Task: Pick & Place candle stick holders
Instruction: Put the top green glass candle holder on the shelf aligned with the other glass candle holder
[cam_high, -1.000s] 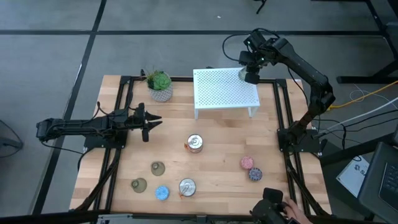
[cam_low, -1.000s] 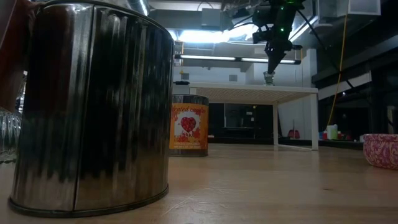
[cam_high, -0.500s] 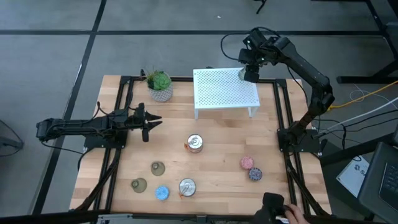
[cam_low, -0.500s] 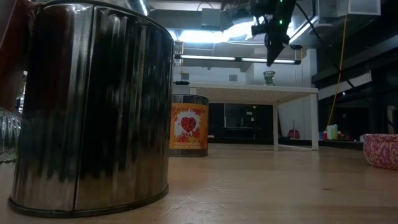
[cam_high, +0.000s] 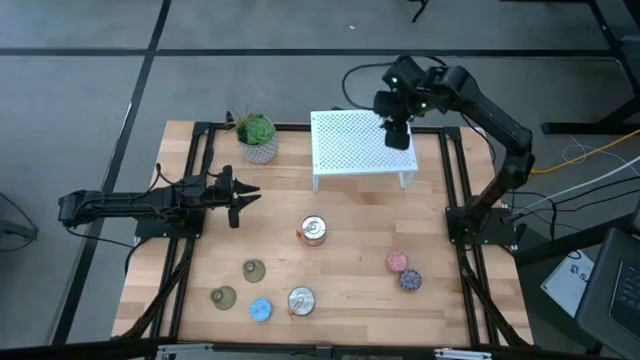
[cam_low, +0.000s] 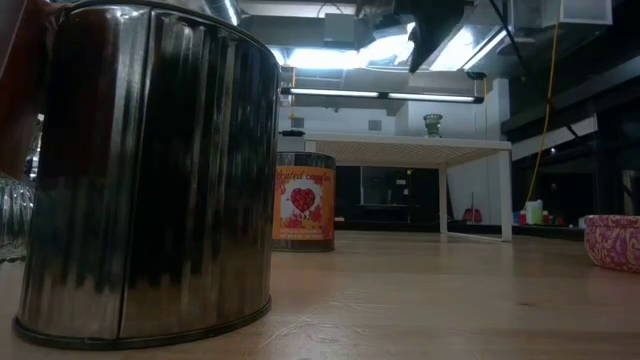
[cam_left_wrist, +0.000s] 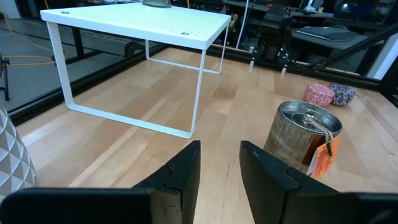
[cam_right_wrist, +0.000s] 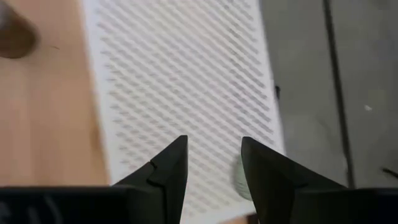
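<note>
**Lifting clear — holder left on rack**

Right gripper (cam_high: 397, 138) has risen and shifted inward over the rack (cam_high: 350, 150) since a second ago; then its fingers were down on the holder (cam_low: 432, 124), now they're spread with nothing between them. The holder stands upright and alone on the rack top near the far right corner, apart from the gripper.

Rack: white perforated metal sheet on thin wire legs. Table (cam_high: 360, 250): pale wood planks. Holder looks dull olive-grey, wide round base tapering to a narrow top.

Two more holders (cam_high: 253, 268) (cam_high: 222, 296) sit on the table's near left, just beside a blue disc (cam_high: 260, 311) and a tin (cam_high: 301, 299).

Left gripper (cam_high: 240, 200) is unmoved — parked over the left side of the table, fingers slightly apart, holding nothing.
</note>
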